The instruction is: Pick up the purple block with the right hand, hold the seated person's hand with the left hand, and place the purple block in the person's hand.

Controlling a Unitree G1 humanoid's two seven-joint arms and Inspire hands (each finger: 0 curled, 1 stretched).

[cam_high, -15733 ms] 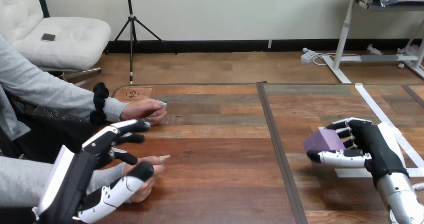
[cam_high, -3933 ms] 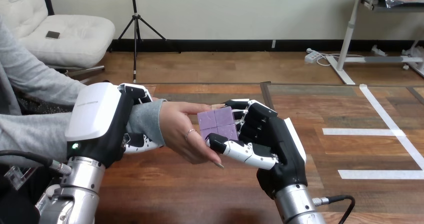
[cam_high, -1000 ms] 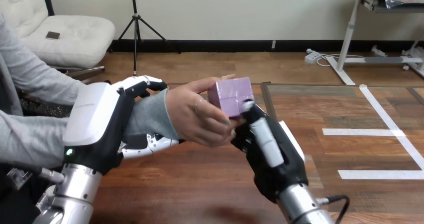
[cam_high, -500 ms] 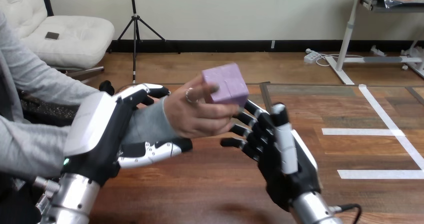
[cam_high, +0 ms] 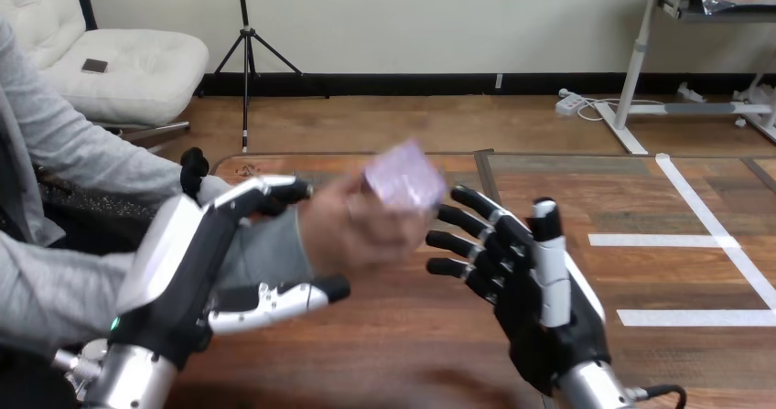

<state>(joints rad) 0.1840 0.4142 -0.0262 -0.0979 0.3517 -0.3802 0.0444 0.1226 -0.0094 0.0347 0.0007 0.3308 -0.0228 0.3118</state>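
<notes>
The purple block point(cam_high: 403, 176) sits in the person's hand point(cam_high: 352, 231), held by its fingers a little above the wooden table point(cam_high: 384, 354); both are blurred by motion. My left hand point(cam_high: 183, 253) has its fingers over the person's grey-sleeved wrist point(cam_high: 265, 244) and its thumb beneath, open and not gripping it. My right hand point(cam_high: 540, 290) stands just right of the person's hand, palm turned toward it, open with its fingers spread and nothing in it. A small gap separates its fingertips from the block.
White tape lines point(cam_high: 682, 317) mark the table's right half, and a dark seam point(cam_high: 485, 176) runs down its middle. The person's other grey-sleeved arm point(cam_high: 46, 290) lies at the left edge behind my left arm.
My right hand has let go of the block and drawn back with its fingers spread. The person's hand now holds the block, raised it and is bringing it down. My left hand stays at the wrist.
</notes>
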